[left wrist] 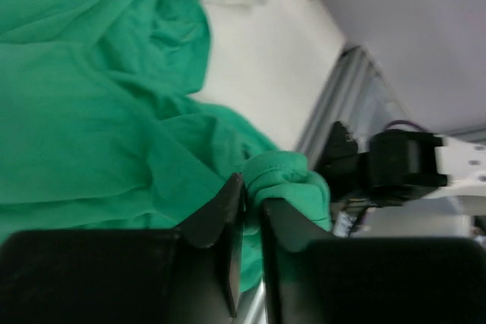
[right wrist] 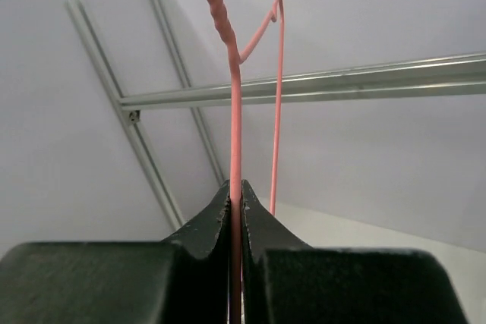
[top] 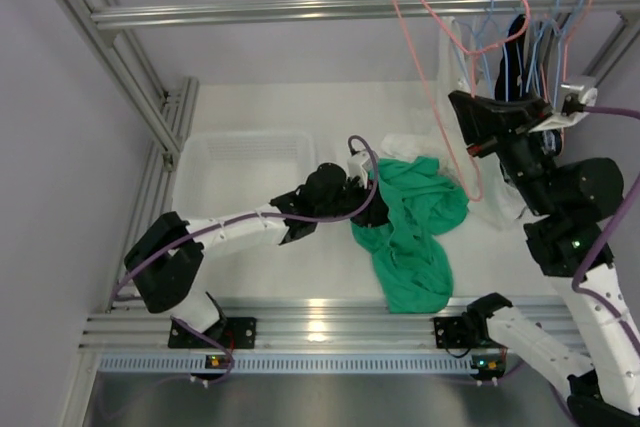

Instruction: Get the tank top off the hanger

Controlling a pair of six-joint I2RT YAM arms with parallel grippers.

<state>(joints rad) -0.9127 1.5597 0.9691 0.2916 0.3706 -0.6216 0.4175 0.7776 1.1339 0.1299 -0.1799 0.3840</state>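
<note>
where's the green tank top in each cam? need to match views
Top external: green tank top heaped on the table, centre-right.
Left wrist: fills the left half, a fold bunched at the left pincer tips.
Right wrist: not in it.
Shared landmark: pink hanger, in top external and right wrist.

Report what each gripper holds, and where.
Right gripper: pink hanger, by one wire arm. Left gripper: fingertips at a green tank top fold; grip unclear.

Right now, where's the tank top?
Top view, centre: the tank top lies heaped on the table, between the left gripper and the hanger.
</note>
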